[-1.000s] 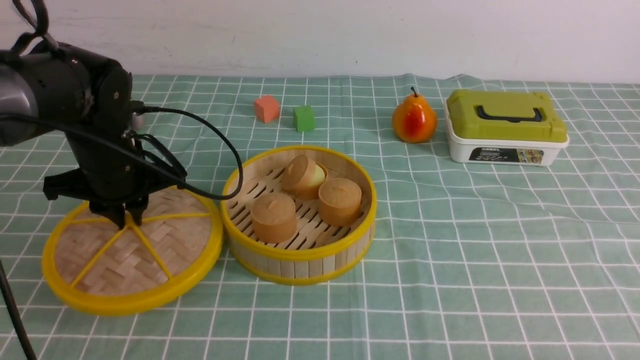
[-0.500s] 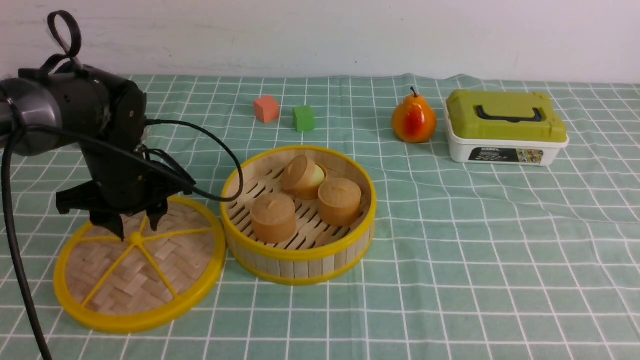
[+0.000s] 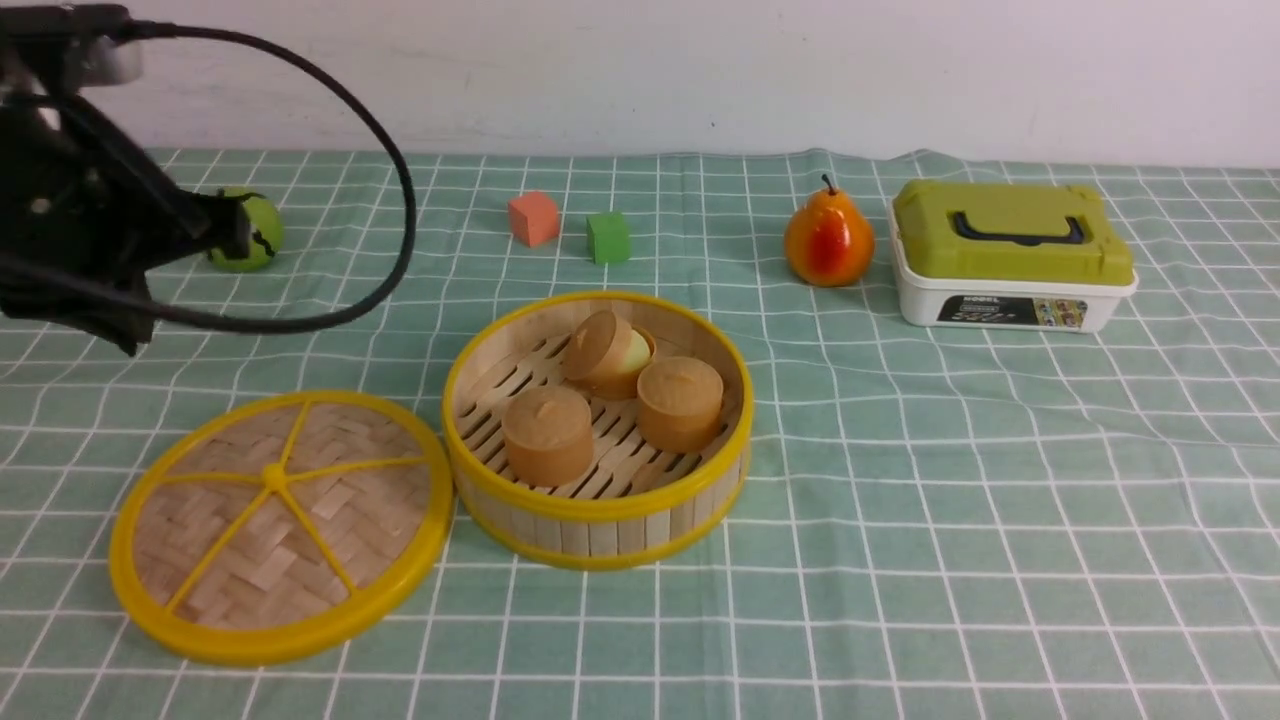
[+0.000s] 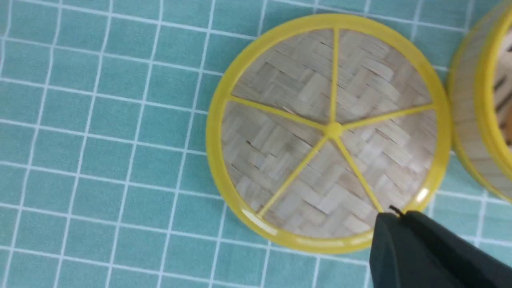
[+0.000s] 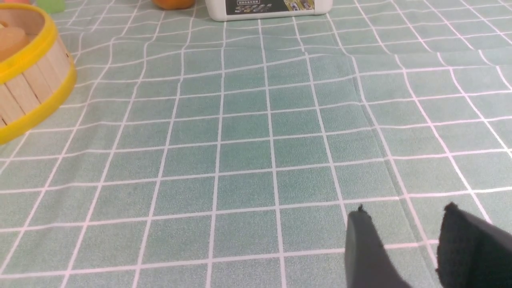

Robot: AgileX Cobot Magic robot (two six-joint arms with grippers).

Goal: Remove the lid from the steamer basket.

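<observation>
Front view — the lid is lying flat on the cloth, just left of the uncovered basket. The left gripper is hanging above and beyond it, the nearer arm — it is shut. The right gripper is gaping, empty.
</observation>
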